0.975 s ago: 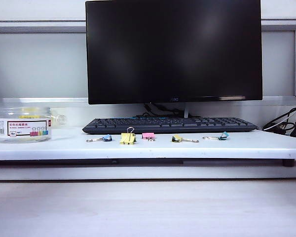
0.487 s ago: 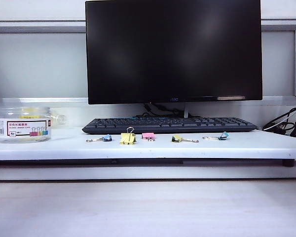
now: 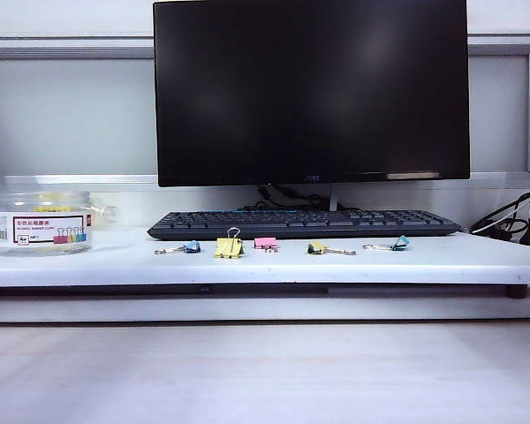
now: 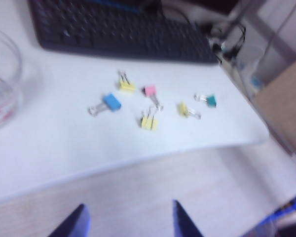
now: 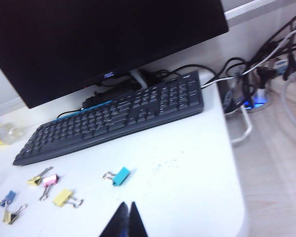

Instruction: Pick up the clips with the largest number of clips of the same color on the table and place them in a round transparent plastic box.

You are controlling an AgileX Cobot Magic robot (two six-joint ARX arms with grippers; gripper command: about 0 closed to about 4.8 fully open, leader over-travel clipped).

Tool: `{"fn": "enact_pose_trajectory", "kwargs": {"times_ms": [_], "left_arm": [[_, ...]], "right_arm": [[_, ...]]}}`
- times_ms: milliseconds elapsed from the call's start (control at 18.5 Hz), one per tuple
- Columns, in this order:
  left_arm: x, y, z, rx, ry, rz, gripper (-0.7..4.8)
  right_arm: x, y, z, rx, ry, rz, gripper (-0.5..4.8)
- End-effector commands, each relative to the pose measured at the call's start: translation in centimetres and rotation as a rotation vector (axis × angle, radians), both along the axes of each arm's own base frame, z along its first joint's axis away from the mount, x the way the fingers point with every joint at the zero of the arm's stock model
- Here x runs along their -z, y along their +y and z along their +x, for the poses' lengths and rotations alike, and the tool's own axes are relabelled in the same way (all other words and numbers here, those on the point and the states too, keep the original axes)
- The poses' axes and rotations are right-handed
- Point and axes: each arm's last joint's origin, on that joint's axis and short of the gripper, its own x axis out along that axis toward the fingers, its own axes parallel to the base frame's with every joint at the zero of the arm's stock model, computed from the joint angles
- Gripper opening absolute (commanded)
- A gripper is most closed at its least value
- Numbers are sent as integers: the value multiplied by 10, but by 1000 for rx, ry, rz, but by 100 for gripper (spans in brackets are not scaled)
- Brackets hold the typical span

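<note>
A white raised desk shelf (image 3: pixel 353 261) runs across the exterior view above a pale wood-grain tabletop (image 3: pixel 265 371), with a grey panelled wall behind. A large black monitor (image 3: pixel 310 91), its screen dark, stands at the back of the shelf, and a black keyboard (image 3: pixel 302 223) lies just in front of its stand. A tangle of dark cables (image 3: pixel 511 225) sits at the shelf's right end.

The round transparent plastic box (image 3: pixel 41 222) stands at the far left of the shelf, well apart from the clips, its white label with a dark border facing the camera. Near the keyboard's front edge lies a loose row of binder clips. The left wrist view shows three yellow clips (image 4: pixel 148 122): one nearer the shelf's front edge, one (image 4: pixel 126 85) closer to the keyboard, one (image 4: pixel 183 109) towards the teal clip (image 4: pixel 210 100). A blue clip (image 4: pixel 111 102) and a pink clip (image 4: pixel 149 90) lie among them, none touching another.

Neither arm appears in the exterior view. The left gripper (image 4: pixel 129 219) hangs above the wood-grain tabletop in front of the shelf, tilted towards the clips, its jaws spread with nothing between them. The right gripper (image 5: pixel 124 221) is held well up in front of the shelf, pointing level, short of the teal clip, its dark fingertips pressed together and holding nothing.
</note>
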Motion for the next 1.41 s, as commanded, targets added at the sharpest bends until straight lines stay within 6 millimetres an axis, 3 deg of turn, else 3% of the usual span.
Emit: {"fn": "enact_pose_trajectory", "kwargs": {"times_ms": [54,162,433,542,596,704,975,1408], "left_arm": [[-3,-11,21,73,40,54,226],[1,-22,30,102,48,79,230],[17,-90,48,213,-70,235,252],[30,-111,52,185,-80,317,375],[37,-119,55,175,-75,342,399],[40,-132,69,180,-42,368,399],[26,-157,101,173,-54,374,398],[41,-188,138,150,32,390,398]], "right_arm": [[0,1,0,-16,-5,0,-4],[0,1,0,-17,-5,0,-4],[1,2,0,-52,-1,0,-4],[1,4,0,-66,2,0,-4],[1,4,0,-70,3,0,-4],[1,4,0,-72,6,0,-4],[2,4,0,-87,18,-1,-1],[2,4,-1,-91,21,11,-1]]}}
